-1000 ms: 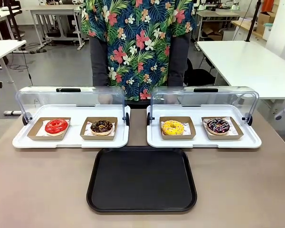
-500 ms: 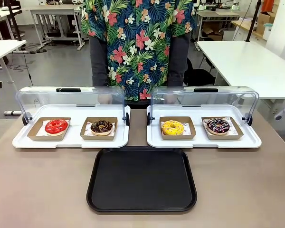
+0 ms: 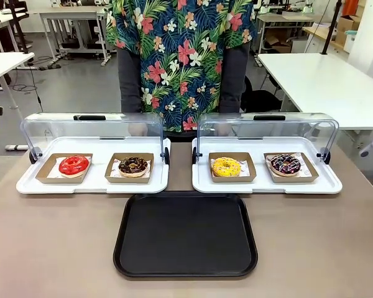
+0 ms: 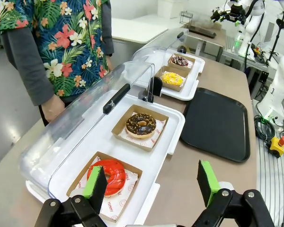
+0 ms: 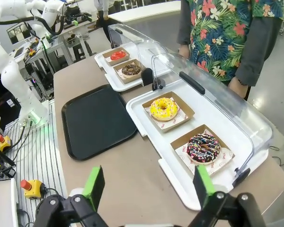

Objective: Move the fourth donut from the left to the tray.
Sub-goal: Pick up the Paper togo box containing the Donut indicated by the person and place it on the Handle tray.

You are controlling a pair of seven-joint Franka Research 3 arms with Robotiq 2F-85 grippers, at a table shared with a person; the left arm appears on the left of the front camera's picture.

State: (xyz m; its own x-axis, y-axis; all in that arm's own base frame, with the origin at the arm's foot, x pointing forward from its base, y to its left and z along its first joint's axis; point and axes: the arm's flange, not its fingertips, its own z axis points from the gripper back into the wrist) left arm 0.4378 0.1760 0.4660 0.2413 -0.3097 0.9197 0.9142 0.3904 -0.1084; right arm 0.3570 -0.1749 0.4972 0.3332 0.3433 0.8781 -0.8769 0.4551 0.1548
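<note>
Nothing moved in last second | fourth donut [image 3: 286, 164] sat in right white display tray [image 3: 267, 187], black tray [image 3: 185, 234] bare | left jaws apart, right jaws apart, empty | pick not started

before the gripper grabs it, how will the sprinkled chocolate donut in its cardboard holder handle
Probably light and soft: the fourth donut would likely squash or smear its glaze if pinched. Its shallow cardboard holder may flex, so the ring could slide inside it.
</note>
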